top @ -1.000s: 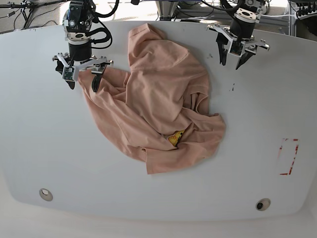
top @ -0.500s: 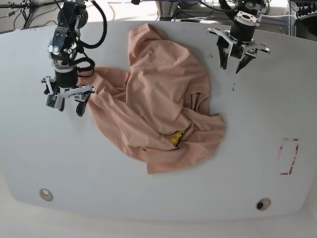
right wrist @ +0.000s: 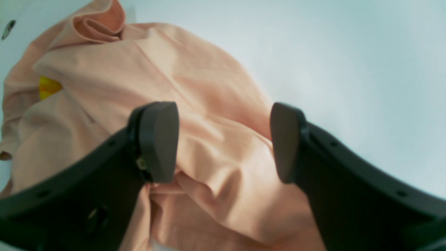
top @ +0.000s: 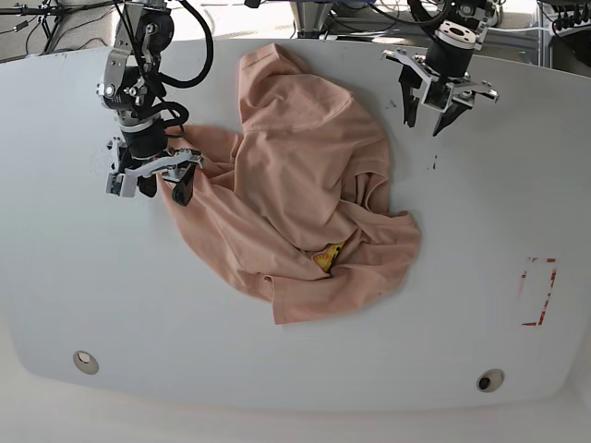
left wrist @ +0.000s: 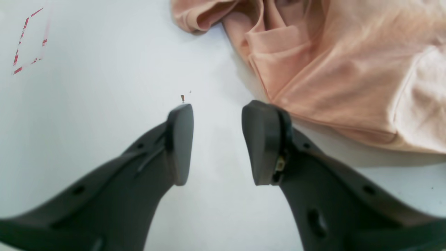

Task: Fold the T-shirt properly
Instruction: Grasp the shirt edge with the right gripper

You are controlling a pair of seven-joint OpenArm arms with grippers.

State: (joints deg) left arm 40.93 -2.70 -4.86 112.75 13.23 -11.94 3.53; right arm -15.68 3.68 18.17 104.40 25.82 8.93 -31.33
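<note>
The salmon-pink T-shirt lies crumpled in the middle of the white table, with a bit of yellow emblem peeking from a fold near its front. My right gripper hovers at the shirt's left edge, open. In the right wrist view its fingers straddle rumpled cloth lying below, and the emblem shows at far left. My left gripper hangs open at the back right, above bare table. In the left wrist view the left gripper holds nothing, and the shirt lies just beside its right finger.
A red tape outline marks the table's right side and shows in the left wrist view as the tape outline. Two round holes sit near the front edge. Cables and stands crowd the back edge.
My right gripper came forward along the shirt's left side, swung out left, then shifted back right to the cloth's edge. My left gripper drifted slightly forward and left.
</note>
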